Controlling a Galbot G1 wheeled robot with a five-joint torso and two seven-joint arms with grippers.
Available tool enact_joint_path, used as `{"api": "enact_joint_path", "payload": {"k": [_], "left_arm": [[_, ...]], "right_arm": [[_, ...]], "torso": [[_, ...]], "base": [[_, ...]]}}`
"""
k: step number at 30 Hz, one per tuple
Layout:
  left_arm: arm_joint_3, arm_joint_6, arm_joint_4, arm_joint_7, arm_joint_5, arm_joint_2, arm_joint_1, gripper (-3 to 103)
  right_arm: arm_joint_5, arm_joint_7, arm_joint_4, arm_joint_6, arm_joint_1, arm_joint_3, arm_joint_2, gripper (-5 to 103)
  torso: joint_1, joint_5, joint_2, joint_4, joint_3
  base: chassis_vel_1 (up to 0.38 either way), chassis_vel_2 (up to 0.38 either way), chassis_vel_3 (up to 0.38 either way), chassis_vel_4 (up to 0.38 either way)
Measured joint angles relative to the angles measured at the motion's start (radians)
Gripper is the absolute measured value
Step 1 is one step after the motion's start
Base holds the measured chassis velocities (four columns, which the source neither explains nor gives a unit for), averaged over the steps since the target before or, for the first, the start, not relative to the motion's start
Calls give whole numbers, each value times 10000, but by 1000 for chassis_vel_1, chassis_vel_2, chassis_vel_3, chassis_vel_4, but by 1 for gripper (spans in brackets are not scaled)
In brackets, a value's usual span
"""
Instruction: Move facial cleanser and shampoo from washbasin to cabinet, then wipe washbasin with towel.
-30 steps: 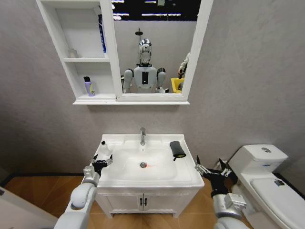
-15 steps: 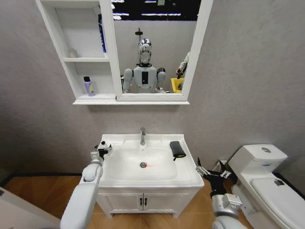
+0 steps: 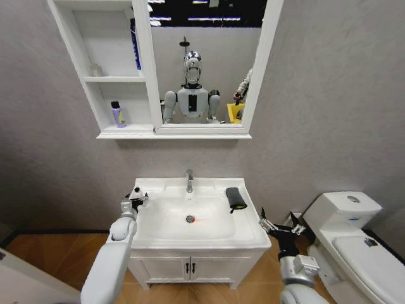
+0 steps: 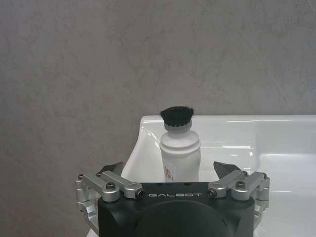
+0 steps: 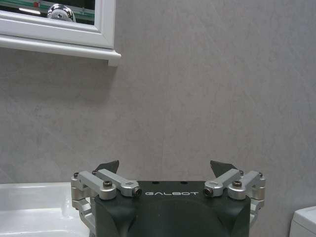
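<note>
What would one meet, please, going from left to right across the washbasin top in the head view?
Left gripper at the white bottle → tap → towel → right gripper, just off the washbasin's right edge.

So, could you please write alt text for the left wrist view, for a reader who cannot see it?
The open left gripper sits just short of a white bottle with a black cap, its fingers spread to either side of it. The bottle stands upright on the corner of the white washbasin, against a grey wall.
</note>
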State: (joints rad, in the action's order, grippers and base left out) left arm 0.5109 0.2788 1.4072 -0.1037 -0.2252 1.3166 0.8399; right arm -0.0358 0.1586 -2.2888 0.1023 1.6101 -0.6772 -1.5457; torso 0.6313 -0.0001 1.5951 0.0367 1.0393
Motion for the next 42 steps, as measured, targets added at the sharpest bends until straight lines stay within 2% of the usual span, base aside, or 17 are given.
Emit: {"api": "enact_joint_path", "payload": {"k": [5,6,8,21,25,29,30,31,33,34,35,36,37,38,40,41,42], "left_arm": [[27,-149,-227,44,-1,3,-83,99],[28,-202,-316,61,-14,36,-183,89],[23,-226,-383,83,-39,63,-238,89],[48,-603,-610,388,-87,274,-293,35],[58,-694,-34,185,-231,131,-96,32],[-10,-528,1358,-625,-606,-372,296,32],[-26,-327,1911,-870,-833,-597,408,32],[-67,283,3055,-1412,-1378,-1042,533,32],[-94,637,3613,-1638,-1708,-1253,561,32],[-174,1158,4410,-1971,-2339,-1590,575,32],[-334,2833,6466,-3105,-4799,-2643,361,32],[-334,2833,6466,-3105,-4799,-2643,361,32],[-366,3445,7277,-3544,-5995,-3215,115,32],[-366,3445,7277,-3544,-5995,-3215,115,32],[-491,4306,8265,-4389,-8631,-4878,-1271,32],[-648,4428,8146,-4566,-9246,-5321,-1947,32],[-648,4428,8146,-4566,-9246,-5321,-1947,32]], "right_arm": [[10,0,-67,1,19,39,-8,100],[11,0,-113,5,36,45,-13,100],[12,0,-143,5,64,46,-15,100],[-8,127,-246,-146,304,-66,-57,100],[-9,173,-257,-153,296,-28,-67,100],[-9,193,-271,-156,292,0,-69,100],[-9,196,-271,-156,296,2,-68,100],[-9,196,-272,-156,296,2,-66,100],[-9,196,-267,-156,298,9,-65,100],[-9,201,-258,-161,298,6,-65,100],[-7,205,-173,-174,337,11,-66,100],[-7,205,-173,-174,337,11,-66,100],[-7,206,-125,-177,356,14,-63,100],[-7,206,-125,-177,356,14,-63,100],[29,206,28,-234,367,105,-38,100],[57,205,61,-247,357,166,-39,100],[57,205,61,-247,357,166,-39,100]], "torso": [[-1,1,0,0,-1],[-1,2,0,-1,-1],[-1,1,0,-2,-1],[0,0,0,-1,-1],[0,0,0,-3,-1],[0,0,0,-2,-1],[0,-2,0,2,0],[0,-1,0,3,0],[0,-4,0,4,-1],[-1,0,0,2,-1],[-2,1,1,-1,-1],[-2,1,1,-1,-1],[-1,-2,1,0,-1],[-1,-2,1,0,-1],[-3,8,4,-1,-3],[-3,5,3,0,-3],[-3,5,3,0,-3]], "base": [[0,0,0,0],[0,0,0,0],[0,0,0,0],[0,0,0,0],[0,0,0,0],[0,0,0,0],[0,0,0,0],[0,0,0,0],[0,0,0,0],[0,0,0,0],[0,0,0,0],[0,0,0,0],[0,0,0,0],[0,0,0,0],[0,0,0,0],[0,0,0,0],[0,0,0,0]]}}
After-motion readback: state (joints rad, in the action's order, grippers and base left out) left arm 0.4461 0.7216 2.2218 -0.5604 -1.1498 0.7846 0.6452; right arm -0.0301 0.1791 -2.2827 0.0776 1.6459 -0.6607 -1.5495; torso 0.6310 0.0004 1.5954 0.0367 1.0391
